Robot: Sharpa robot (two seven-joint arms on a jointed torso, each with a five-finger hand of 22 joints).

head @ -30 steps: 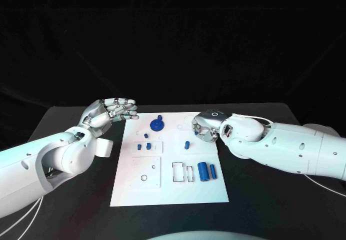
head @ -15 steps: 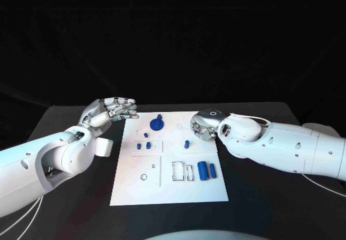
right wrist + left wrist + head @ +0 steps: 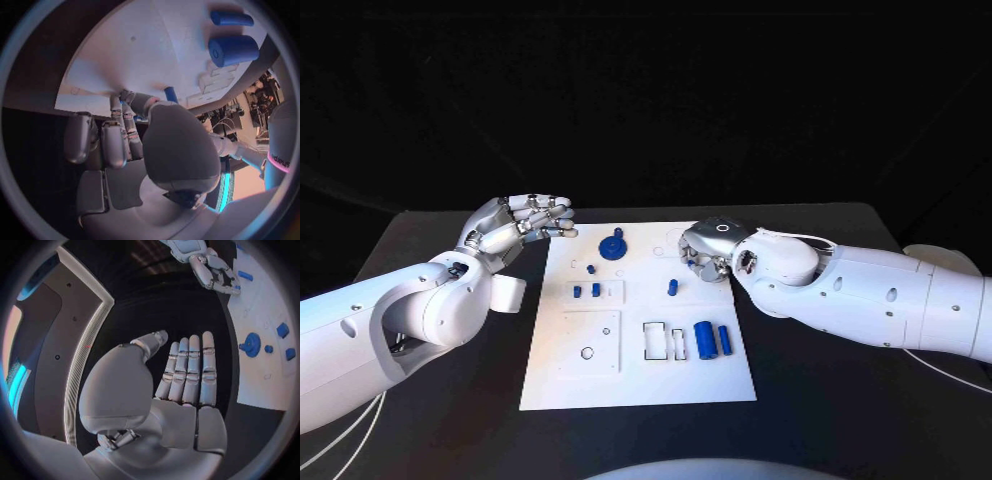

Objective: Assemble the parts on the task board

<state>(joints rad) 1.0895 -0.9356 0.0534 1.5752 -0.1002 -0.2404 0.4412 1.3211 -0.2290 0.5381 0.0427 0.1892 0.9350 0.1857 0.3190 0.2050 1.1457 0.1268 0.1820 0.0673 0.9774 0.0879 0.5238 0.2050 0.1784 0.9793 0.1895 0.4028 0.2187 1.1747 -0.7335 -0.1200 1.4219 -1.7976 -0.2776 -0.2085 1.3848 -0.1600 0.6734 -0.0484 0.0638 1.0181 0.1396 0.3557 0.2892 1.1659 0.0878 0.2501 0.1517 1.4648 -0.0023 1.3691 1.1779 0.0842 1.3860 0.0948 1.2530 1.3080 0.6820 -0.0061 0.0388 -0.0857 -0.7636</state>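
The white board (image 3: 646, 320) lies in the middle of the black counter (image 3: 848, 400), with small blue parts on it — a round knobbed piece (image 3: 613, 247) near the far edge, two cylinders (image 3: 714, 341) side by side nearer the robot. The left hand (image 3: 519, 226) hovers just off the board's far left corner, holding nothing, fingers straight and close together. The right hand (image 3: 704, 252) reaches down at the board's far right edge beside a small blue peg (image 3: 672, 288) — whether it grips anything, I cannot tell.

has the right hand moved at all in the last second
Yes, slightly: the right hand has crept left over the task board, nearer the small blue part.
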